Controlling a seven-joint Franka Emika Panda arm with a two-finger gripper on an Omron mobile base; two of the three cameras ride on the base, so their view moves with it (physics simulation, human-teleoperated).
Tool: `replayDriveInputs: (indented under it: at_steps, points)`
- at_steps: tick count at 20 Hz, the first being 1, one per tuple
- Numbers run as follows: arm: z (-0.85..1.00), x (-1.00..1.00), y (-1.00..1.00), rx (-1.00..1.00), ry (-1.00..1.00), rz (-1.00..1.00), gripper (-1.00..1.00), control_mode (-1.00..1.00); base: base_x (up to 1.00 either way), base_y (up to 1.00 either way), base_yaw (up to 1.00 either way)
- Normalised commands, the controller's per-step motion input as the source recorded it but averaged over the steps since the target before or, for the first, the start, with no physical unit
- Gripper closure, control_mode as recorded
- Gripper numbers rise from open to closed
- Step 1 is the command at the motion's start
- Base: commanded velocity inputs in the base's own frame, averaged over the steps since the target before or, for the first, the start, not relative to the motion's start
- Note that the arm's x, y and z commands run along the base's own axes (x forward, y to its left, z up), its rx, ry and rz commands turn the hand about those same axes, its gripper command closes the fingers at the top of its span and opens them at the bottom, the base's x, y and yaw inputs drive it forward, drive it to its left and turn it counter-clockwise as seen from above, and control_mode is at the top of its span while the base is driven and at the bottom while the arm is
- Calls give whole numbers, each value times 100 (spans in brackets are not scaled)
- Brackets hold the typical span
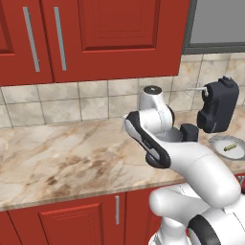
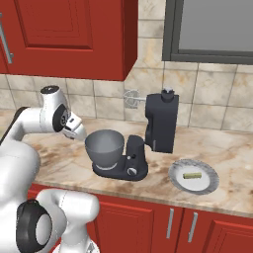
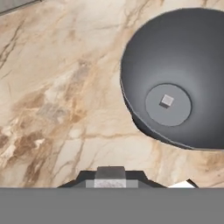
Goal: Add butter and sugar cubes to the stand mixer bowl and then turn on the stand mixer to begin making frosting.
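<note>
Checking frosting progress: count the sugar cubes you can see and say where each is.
2. One sugar cube lies on the flat bottom of the stand mixer bowl, seen in the hand view. A second cube is held in the gripper; the hand view shows it.

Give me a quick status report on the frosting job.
Gripper holding a sugar cube, near the stand mixer bowl. One sugar cube in the bowl. Butter on the plate. Stand mixer head tilted up.

both base views look forward and down, sharing the stand mixer (image 1: 217, 106) (image 2: 148, 138); hand view looks down, close, into its bowl (image 3: 183, 65).
</note>
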Motion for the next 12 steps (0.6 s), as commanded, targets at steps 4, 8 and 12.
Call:
replayDriveInputs:
  at_steps: [4,8,12]
  points:
    - [9,29,-73,0,0,-8,100,-100,0,0,0]
    - [1,42,-63,0,0,-4,100,-100,0,0,0]
    - [-2,28,-46,0,0,-1,100,-100,0,0,0]
